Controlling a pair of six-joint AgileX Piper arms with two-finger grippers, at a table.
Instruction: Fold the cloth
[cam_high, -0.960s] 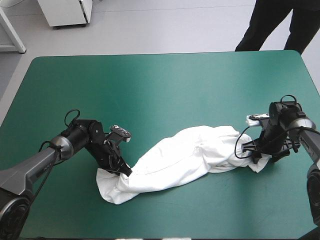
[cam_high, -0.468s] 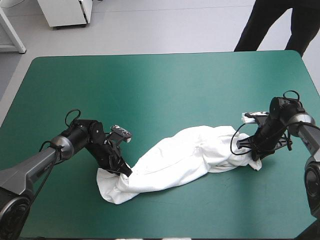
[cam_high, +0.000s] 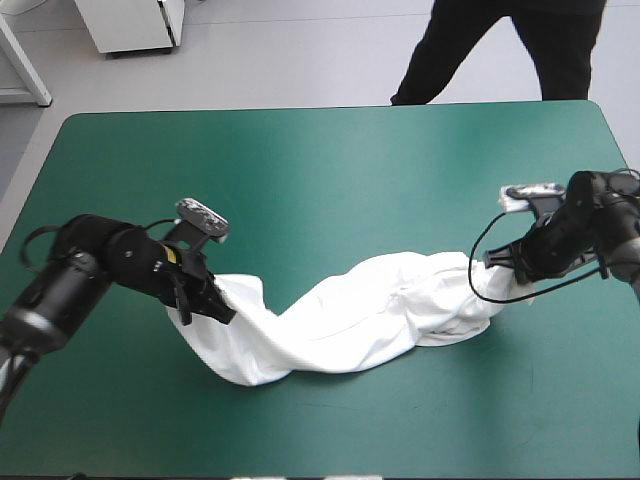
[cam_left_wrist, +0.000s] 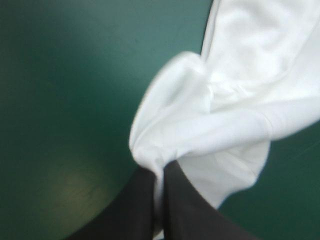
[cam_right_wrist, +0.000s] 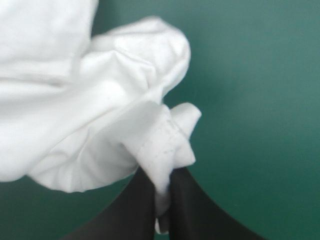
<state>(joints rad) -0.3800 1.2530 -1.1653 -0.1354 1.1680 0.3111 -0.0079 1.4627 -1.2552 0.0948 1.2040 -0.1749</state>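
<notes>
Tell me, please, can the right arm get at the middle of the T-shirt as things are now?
Probably not at once. The right pincer is shut on one end of the T-shirt, so it must let go first. Otherwise nothing else shows on the teal-green cover in its way.

The table (cam_high: 320, 170) has a teal-green cover; on it the white T-shirt (cam_high: 360, 315) lies as a long crumpled band.

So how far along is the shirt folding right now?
Done: the left gripper and right gripper are each shut on one end of the T-shirt. In hand: it stretches between them as a rumpled band, its middle on the table. Left: spreading it flat and every fold; none shows yet.
</notes>
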